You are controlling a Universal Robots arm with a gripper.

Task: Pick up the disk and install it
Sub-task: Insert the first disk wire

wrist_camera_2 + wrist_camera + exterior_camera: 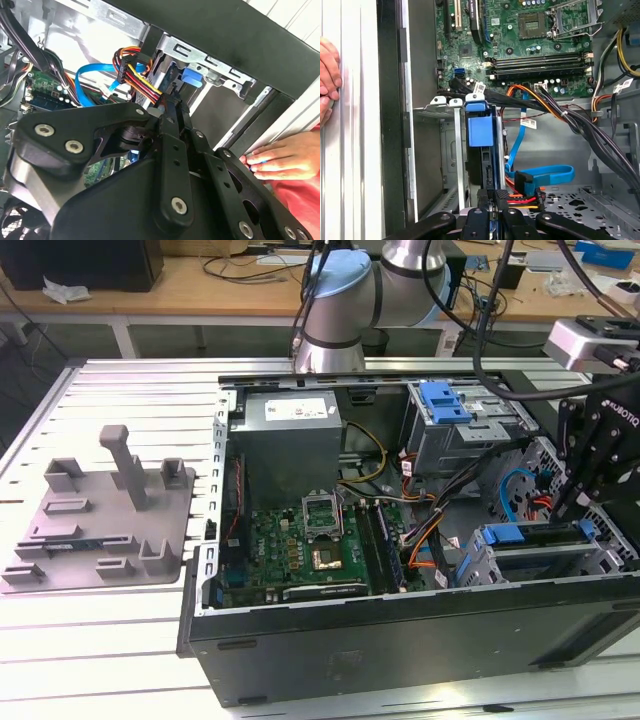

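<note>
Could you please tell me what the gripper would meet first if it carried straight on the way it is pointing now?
Most likely the disk in its blue carrier, edge-on in the drive cage just ahead of the gripper; depth is unclear.

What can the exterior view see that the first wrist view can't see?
The exterior view brings in the grey parts tray on the table, the arm's blue-capped joint and the grey power-supply box. The first wrist view brings in a person's hand resting on the table beside the case. Both share the green motherboard, the disk in its blue carrier in the drive cage, and the gripper close to it.
</note>
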